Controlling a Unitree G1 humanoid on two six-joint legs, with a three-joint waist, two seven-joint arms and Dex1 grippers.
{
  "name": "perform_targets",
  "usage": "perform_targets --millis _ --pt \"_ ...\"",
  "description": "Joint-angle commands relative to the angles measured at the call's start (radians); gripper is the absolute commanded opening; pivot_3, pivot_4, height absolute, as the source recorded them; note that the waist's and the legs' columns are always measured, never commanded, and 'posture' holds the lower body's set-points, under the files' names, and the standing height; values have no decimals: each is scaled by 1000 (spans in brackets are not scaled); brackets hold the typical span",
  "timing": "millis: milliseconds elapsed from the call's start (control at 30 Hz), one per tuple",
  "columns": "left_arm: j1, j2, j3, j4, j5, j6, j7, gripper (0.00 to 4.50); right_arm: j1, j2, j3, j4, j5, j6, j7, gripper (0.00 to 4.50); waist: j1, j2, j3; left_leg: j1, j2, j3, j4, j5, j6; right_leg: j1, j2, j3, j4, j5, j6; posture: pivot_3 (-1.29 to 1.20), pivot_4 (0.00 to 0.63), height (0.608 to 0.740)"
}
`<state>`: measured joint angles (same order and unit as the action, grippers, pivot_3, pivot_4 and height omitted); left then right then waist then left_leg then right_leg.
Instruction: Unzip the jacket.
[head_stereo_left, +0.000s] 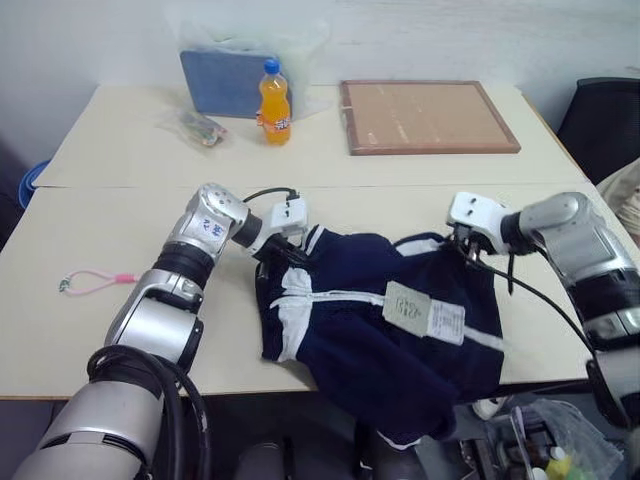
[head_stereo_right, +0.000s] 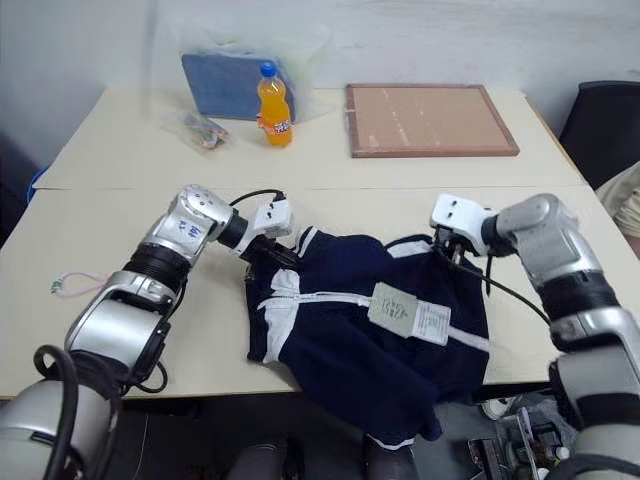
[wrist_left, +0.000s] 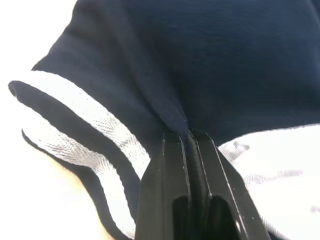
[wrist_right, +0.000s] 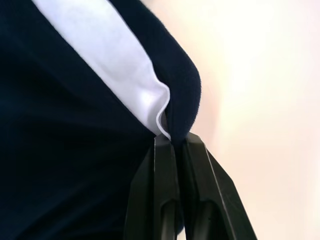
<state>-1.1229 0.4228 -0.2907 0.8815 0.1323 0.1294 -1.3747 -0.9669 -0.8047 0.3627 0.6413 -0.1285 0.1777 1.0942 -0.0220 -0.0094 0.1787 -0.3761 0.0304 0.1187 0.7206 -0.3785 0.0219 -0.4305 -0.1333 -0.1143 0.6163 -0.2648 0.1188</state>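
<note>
Nearest me, one navy jacket (head_stereo_left: 370, 340) lies crumpled across the near edge of the cream table (head_stereo_left: 90, 330), its hem hanging off the front, zipper running left to right with one beige and one white hang tag (head_stereo_left: 425, 312) on top. Far to the left on the table lies one pink cord (head_stereo_left: 95, 282). My left arm reaches forward and bends in toward the right, the wrist angled downward; my left gripper (wrist_left: 188, 136) has its two fingers pressed together on a fold of the jacket near the white-striped collar. Farther back stand one orange soda bottle (head_stereo_left: 274, 102), one blue bag (head_stereo_left: 222, 80), a small wrapped packet (head_stereo_left: 200, 127) and one wooden board (head_stereo_left: 425, 116). My right arm comes in from the right, elbow out, pointing down and leftward; my right gripper (wrist_right: 172, 139) is pinched tight on the jacket's far right edge.
</note>
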Motion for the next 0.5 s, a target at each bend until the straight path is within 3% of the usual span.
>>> perform_targets --millis 33,200,367,500 --pt "41 40 22 -115 -20 54 7 0 -124 35 23 216 -115 -148 -126 17 -9 0 0 0 0 0 0 0 0 0 0 0 0 0 0 0 150 740" --pt "52 66 56 -106 -3 69 151 0 -223 76 64 415 -194 -290 -157 17 -10 1 1 0 0 0 0 0 0 0 0 0 0 0 0 0 150 740" --pt "8 55 85 -10 4 1 310 0 -259 100 45 492 -196 -357 -112 17 -12 1 1 0 0 0 0 0 0 0 -1 0 1 0 0 0 150 740" --pt "-14 52 66 35 3 -25 298 0 -269 106 36 516 -199 -385 -110 17 -14 1 1 0 0 0 0 0 0 0 0 0 1 0 0 0 150 740"
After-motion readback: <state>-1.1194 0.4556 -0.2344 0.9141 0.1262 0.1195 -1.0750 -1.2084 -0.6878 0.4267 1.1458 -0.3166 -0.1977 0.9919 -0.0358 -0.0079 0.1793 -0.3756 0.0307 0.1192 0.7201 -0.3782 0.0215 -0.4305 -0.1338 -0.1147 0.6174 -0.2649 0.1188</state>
